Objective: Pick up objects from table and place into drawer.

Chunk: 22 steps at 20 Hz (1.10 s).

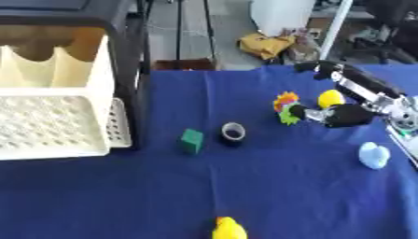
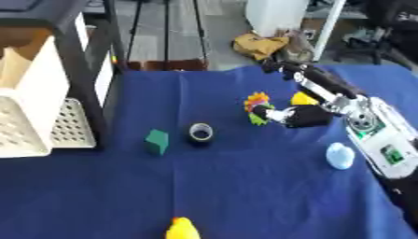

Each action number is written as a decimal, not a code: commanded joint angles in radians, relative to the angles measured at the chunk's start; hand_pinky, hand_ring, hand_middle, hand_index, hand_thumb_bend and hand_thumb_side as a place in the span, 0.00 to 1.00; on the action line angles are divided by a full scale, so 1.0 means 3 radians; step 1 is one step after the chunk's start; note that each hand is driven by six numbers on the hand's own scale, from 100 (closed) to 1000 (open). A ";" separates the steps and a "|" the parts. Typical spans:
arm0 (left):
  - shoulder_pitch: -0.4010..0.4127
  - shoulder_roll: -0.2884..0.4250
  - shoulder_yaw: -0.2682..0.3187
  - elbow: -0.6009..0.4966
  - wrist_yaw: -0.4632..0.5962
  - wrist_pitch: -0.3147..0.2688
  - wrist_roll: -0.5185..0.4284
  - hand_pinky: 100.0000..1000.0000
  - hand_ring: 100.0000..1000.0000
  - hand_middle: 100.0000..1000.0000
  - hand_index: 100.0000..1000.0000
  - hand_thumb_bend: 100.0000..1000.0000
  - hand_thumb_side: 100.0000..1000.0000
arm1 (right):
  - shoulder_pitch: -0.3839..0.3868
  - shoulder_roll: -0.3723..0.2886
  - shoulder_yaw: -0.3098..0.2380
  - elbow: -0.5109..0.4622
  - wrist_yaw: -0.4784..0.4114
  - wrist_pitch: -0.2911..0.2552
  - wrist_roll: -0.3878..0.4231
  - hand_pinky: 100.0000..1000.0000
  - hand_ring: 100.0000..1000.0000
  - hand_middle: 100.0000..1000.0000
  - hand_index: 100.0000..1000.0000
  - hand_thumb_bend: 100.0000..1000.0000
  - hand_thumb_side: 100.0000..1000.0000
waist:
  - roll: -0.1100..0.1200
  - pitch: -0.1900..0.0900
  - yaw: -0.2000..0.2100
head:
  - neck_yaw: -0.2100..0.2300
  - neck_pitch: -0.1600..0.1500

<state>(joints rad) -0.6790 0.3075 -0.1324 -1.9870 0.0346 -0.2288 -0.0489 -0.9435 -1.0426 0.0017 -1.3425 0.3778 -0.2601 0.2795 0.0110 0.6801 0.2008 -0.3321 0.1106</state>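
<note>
Spiky multicoloured toy [image 1: 287, 108] sits on the blue-covered counter [image 1: 269, 186], right of centre, and the right robot hand [image 1: 341, 115] is right at it, fingertips open above it, not touching it. Yellow ball [image 1: 330, 98] just behind the hand. White drawer [image 1: 53, 126] stands open at far left, well apart.

On the blue tabletop [image 1: 269, 186], the right hand [image 1: 339, 115] hovers open over a spiky multicoloured toy [image 1: 287, 107]. Nearby lie a yellow ball [image 1: 330, 98], tape roll [image 1: 233, 133], green block [image 1: 192, 140], pale blue object [image 1: 374, 155], and white drawer [image 1: 49, 126].
</note>
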 commanded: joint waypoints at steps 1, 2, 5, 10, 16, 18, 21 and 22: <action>-0.0028 0.0021 0.0004 -0.0043 -0.0014 0.0002 -0.0022 0.44 0.69 0.71 0.83 0.00 1.00 | -0.0057 -0.0088 -0.0025 -0.0009 0.0015 -0.0056 0.0011 0.87 1.00 0.82 1.00 0.38 0.62 | -0.0001 -0.0072 0.0010 | -0.0019 -0.0075; -0.0028 0.0020 0.0002 -0.0043 -0.0016 0.0001 -0.0027 0.44 0.69 0.71 0.83 0.00 1.00 | -0.0051 -0.0090 -0.0030 -0.0005 0.0023 -0.0068 0.0001 0.87 1.00 0.82 1.00 0.38 0.62 | 0.0000 -0.0065 0.0016 | -0.0025 -0.0084; -0.0036 0.0011 -0.0010 -0.0043 -0.0016 -0.0008 -0.0044 0.44 0.69 0.71 0.83 0.00 1.00 | -0.0027 -0.0099 -0.0048 0.0019 0.0041 -0.0081 -0.0050 0.86 1.00 0.78 1.00 0.39 0.60 | -0.0002 -0.0042 0.0041 | -0.0047 -0.0118; -0.0038 -0.0005 -0.0016 -0.0043 -0.0032 -0.0027 -0.0058 0.44 0.69 0.71 0.83 0.00 1.00 | 0.0031 -0.0133 -0.0076 0.0063 0.0132 -0.0064 -0.0136 0.84 1.00 0.73 1.00 0.41 0.60 | -0.0012 0.0000 0.0108 | -0.0076 -0.0203; -0.0020 -0.0037 -0.0019 -0.0043 -0.0072 -0.0039 -0.0061 0.44 0.69 0.71 0.83 0.00 1.00 | 0.0077 -0.0192 -0.0117 0.0061 0.0140 -0.0031 -0.0269 0.84 1.00 0.73 1.00 0.41 0.59 | 0.0003 0.0052 0.0138 | -0.0103 -0.0256; -0.0010 -0.0047 -0.0017 -0.0043 -0.0086 -0.0035 -0.0059 0.44 0.69 0.71 0.83 0.00 1.00 | 0.0083 -0.0213 -0.0131 0.0051 0.0111 -0.0026 -0.0316 0.84 1.00 0.73 1.00 0.40 0.59 | 0.0013 0.0065 0.0137 | -0.0113 -0.0254; -0.0008 -0.0053 -0.0019 -0.0043 -0.0102 -0.0037 -0.0056 0.44 0.69 0.71 0.83 0.00 1.00 | 0.0083 -0.0226 -0.0137 0.0037 0.0064 -0.0018 -0.0376 0.84 1.00 0.72 1.00 0.40 0.58 | 0.0024 0.0074 0.0126 | -0.0117 -0.0247; -0.0004 -0.0052 -0.0021 -0.0043 -0.0107 -0.0035 -0.0060 0.44 0.69 0.71 0.83 0.00 1.00 | 0.0077 -0.0227 -0.0137 0.0029 0.0045 -0.0018 -0.0397 0.84 1.00 0.72 1.00 0.41 0.58 | 0.0026 0.0074 0.0122 | -0.0117 -0.0243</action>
<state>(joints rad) -0.6766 0.2824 -0.1391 -1.9905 0.0072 -0.2406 -0.0654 -0.9150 -1.0695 -0.0315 -1.3248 0.3972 -0.2668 0.1680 0.0190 0.7289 0.2388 -0.3635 0.0492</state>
